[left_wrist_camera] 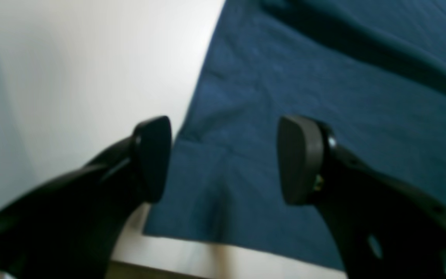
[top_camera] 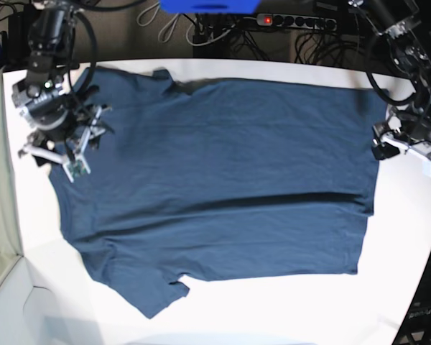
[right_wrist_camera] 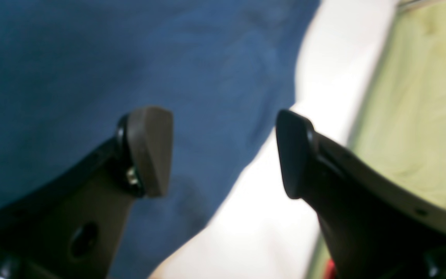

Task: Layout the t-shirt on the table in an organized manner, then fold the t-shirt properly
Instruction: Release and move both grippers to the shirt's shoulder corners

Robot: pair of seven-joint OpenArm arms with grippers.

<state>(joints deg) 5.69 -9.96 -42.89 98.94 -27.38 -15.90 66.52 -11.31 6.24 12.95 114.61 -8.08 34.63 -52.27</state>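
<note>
Lying flat across the table (top_camera: pixel 388 287), the t-shirt (top_camera: pixel 223 180) has its long axis running from one arm to the other.

Nearest the camera, one sleeve points at the table's front edge. Farther back, the left gripper (left_wrist_camera: pixel 223 159), jaws spread and pinching nothing, hangs just over the hem corner. The right gripper (right_wrist_camera: pixel 223 153), equally spread and empty, hangs over the collar end. Each arm is nearest its own end, so a lengthwise fold could start from either.
</note>
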